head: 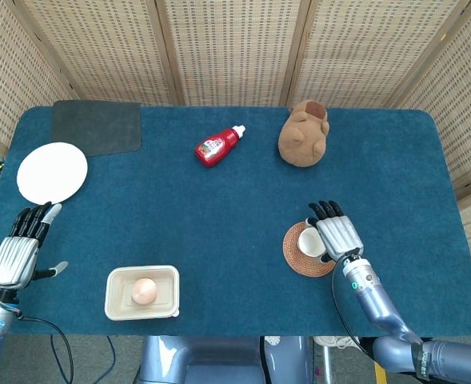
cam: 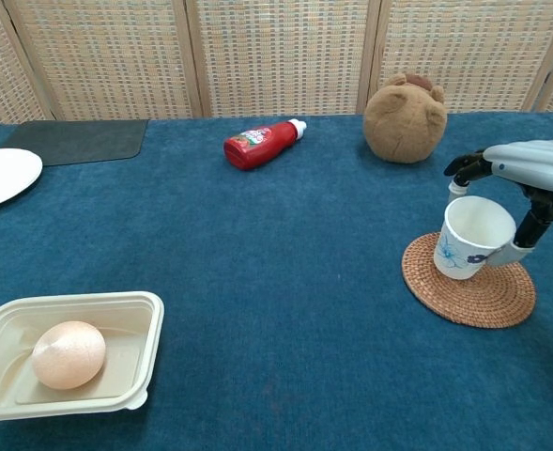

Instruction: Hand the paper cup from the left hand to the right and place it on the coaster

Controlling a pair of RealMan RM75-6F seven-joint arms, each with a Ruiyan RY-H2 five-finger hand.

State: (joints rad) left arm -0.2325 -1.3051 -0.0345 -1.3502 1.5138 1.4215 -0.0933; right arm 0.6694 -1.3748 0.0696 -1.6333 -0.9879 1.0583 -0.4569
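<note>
The white paper cup (cam: 470, 241) with a blue print is held by my right hand (cam: 523, 184), thumb on its near wall and fingers over its far rim. Its base is at the left part of the round woven coaster (cam: 470, 282), slightly tilted; I cannot tell whether it rests fully on it. From the head view the cup (head: 309, 240) shows beside the right hand (head: 335, 234) over the coaster (head: 301, 258). My left hand (head: 17, 250) hangs at the table's near left edge with fingers apart and nothing in it.
A beige food tray (head: 120, 302) holding an egg (head: 144, 290) sits near the front left. A white plate (head: 52, 172) and a dark mat (head: 96, 126) lie far left. A red bottle (head: 217, 146) and a brown plush toy (head: 305, 134) lie at the back.
</note>
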